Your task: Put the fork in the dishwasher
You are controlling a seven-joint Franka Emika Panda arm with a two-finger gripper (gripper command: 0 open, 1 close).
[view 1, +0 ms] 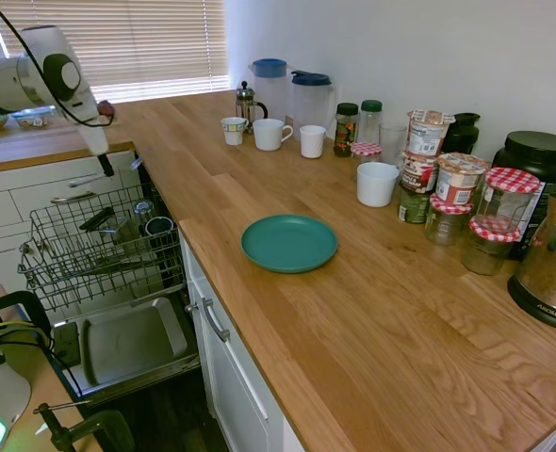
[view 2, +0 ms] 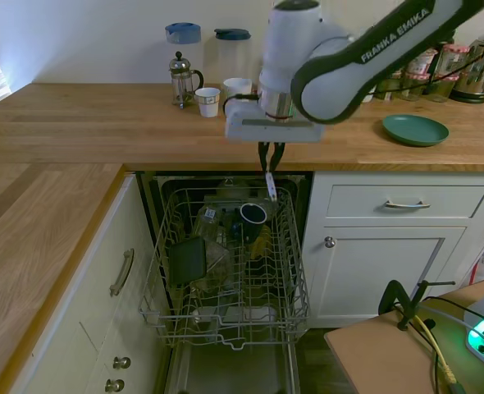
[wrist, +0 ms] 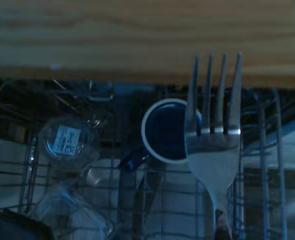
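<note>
fork (wrist: 213,150): handle runs off the wrist picture's edge; in the second exterior view only a thin pale sliver hangs below the fingers (view 2: 266,153)
fingers: too dark and narrow against the dishwasher (view 2: 226,271) opening to read the gap between them
kettle (view 1: 553,268): cut by the first exterior picture's right edge
rack contents: dark mug (wrist: 166,131) clear, the glassware beside it blurred
dishwasher door (view 1: 127,341): lower part cut off in the second exterior view
jar labels (view 1: 419,151): print too small to read

"FRANKA EMIKA" stands in white capitals along the dark band of the arm (view 2: 365,51) — the jar and tub labels are too small to read.
</note>
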